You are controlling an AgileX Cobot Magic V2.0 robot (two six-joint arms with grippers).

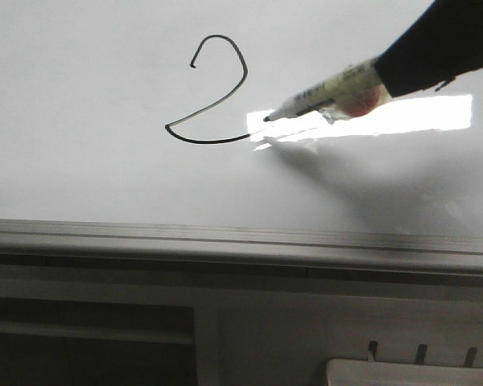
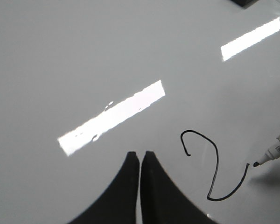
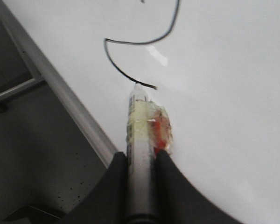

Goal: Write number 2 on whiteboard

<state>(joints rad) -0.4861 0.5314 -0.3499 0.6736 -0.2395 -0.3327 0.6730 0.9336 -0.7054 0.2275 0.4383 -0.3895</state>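
Note:
A thin black number 2 (image 1: 217,88) is drawn on the glossy whiteboard (image 1: 80,121); it also shows in the left wrist view (image 2: 214,168) and the right wrist view (image 3: 130,44). My right gripper (image 3: 141,156) is shut on a white marker (image 3: 139,126) wrapped in yellowish tape. The marker (image 1: 326,96) has its tip at the right end of the 2's base stroke. My left gripper (image 2: 140,155) is shut and empty, over bare board to the left of the 2.
A grey metal edge rail (image 1: 241,241) runs along the board's near side, with dark shelving below. A white rack corner (image 1: 410,371) sits at the lower right. Bright rectangular light reflections (image 1: 402,114) lie on the board.

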